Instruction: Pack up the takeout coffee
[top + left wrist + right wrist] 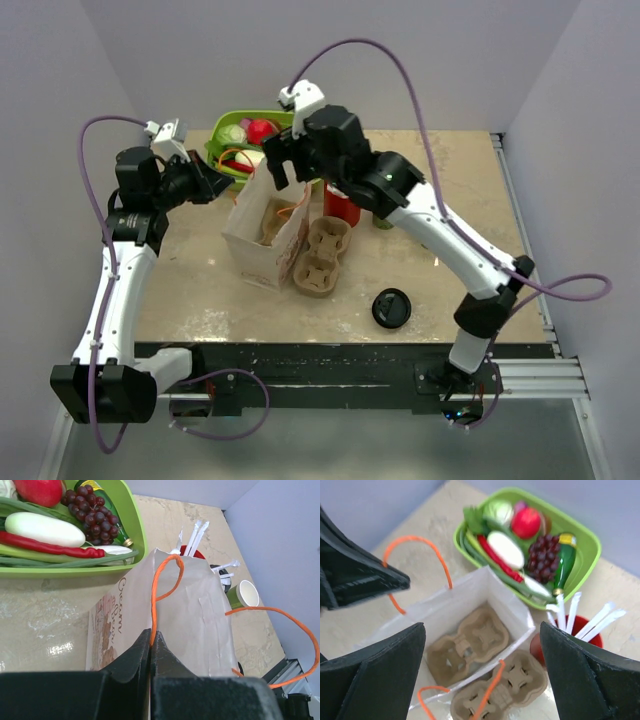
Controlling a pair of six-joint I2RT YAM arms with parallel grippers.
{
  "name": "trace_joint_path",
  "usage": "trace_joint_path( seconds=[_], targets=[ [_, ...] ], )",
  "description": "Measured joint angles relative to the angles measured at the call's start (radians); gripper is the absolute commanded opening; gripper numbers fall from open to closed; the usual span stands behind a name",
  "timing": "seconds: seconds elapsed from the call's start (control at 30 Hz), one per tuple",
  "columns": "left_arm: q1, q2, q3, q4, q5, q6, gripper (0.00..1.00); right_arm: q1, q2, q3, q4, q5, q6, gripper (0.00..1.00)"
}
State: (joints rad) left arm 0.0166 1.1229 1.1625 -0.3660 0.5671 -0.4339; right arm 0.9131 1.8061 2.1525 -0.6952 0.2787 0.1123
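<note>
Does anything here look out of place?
The black lid lies alone near the table's front edge, apart from the green cup, which sits uncovered by the red cup, right of the bag.

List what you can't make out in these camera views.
1. Green cup: top view, the right arm covers most of it; left wrist view, the paper bag hides its base.
2. Red cup: top view, the right arm hides its sticks.
3. Bag's print: left wrist view, partly behind the left gripper.
</note>
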Motion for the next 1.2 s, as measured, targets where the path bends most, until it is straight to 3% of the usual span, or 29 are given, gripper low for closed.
trace_joint_path(
  seconds=[0.13,0.37,0.53,0.77,1.0,1.2],
  targets=[
    [0.0,-0.001,0.0,-0.019,-0.014,0.008,0.0,-0.045,-0.139,-0.035,0.052,0.013,0.029,0.98],
    [0.0,-0.028,0.0,-0.054,-0.042,0.014,0.0,-0.354,-0.325,-0.203,0.074,-0.015,0.136,0.98],
    [0.0,-0.042,0.0,-0.083,-0.058,0.035,0.0,-0.454,-0.365,-0.347,0.028,-0.027,0.192,0.98],
    [0.0,-0.042,0.0,-0.113,-0.082,0.056,0.0,-0.511,-0.362,-0.468,-0.04,-0.056,0.236,0.95],
    [0.0,-0.042,0.0,-0.117,-0.082,0.06,0.0,-0.513,-0.36,-0.486,-0.022,-0.159,0.225,0.96],
    [0.0,-0.051,0.0,-0.117,-0.098,0.059,0.0,-0.513,-0.36,-0.486,-0.024,-0.161,0.216,0.96]
  ],
)
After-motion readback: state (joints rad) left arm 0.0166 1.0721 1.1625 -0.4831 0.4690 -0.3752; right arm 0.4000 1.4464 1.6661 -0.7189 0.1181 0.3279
